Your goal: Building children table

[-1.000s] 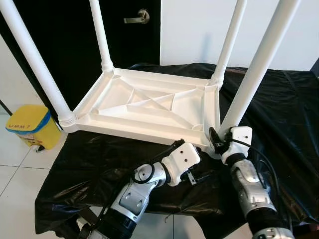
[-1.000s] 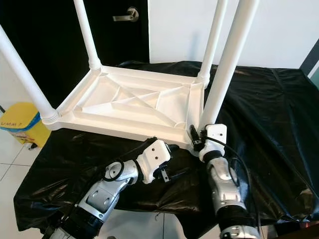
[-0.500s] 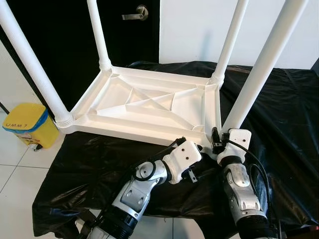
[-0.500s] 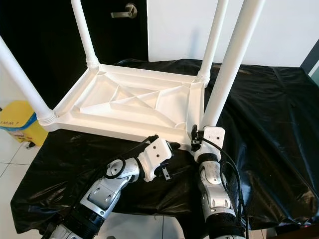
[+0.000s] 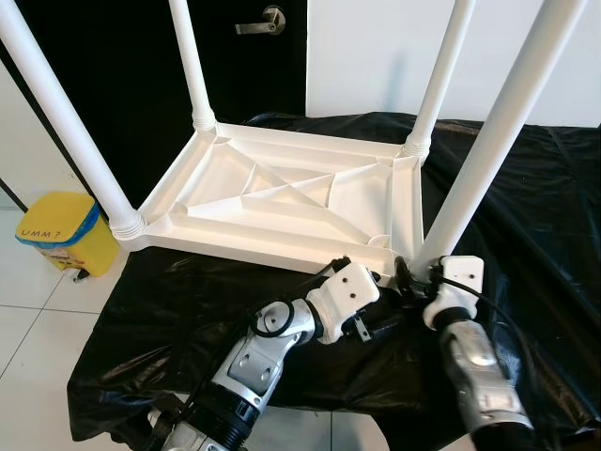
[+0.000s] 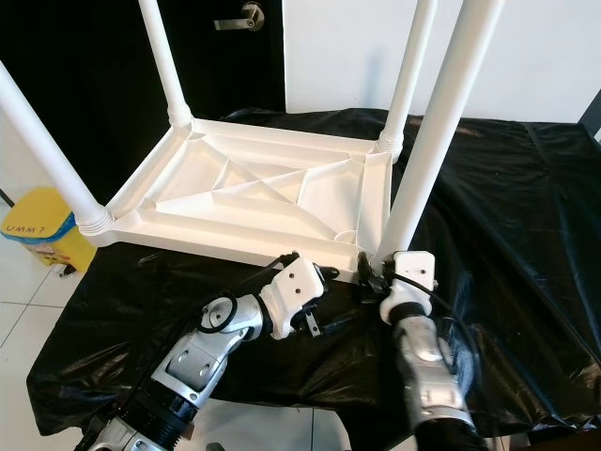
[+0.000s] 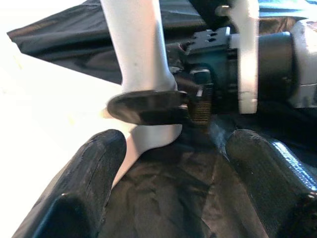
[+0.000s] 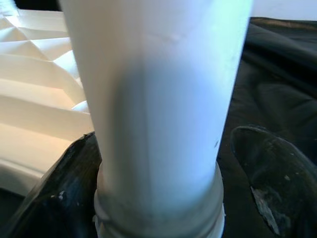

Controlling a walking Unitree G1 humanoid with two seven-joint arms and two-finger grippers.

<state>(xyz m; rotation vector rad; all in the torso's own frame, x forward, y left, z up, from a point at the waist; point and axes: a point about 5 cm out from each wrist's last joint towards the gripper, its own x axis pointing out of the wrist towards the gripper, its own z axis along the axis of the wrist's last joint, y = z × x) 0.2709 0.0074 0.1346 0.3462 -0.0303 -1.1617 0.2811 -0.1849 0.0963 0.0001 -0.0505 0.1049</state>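
Note:
A white plastic children's table (image 5: 282,202) lies upside down on a black sheet, with its four legs standing up. My right gripper (image 5: 408,277) is at the base of the near right leg (image 5: 488,160). Its fingers (image 8: 74,173) straddle the leg (image 8: 158,99), one touching it and the other a small gap away. My left gripper (image 6: 329,274) is low at the table's near edge, just left of that corner. It is open with bare sheet between its fingers (image 7: 84,183), and it faces the leg base and the right gripper's finger (image 7: 143,106).
The black plastic sheet (image 5: 535,207) covers the low surface under the table and hangs over its near edge. A yellow bin (image 5: 66,230) stands on the white tiled floor (image 5: 38,310) at the left. A black door (image 5: 263,56) and a white wall are behind.
The camera has shifted a little. My right wrist has swung slightly to the right around the base of the near right leg. The left gripper has stayed by the table's near edge.

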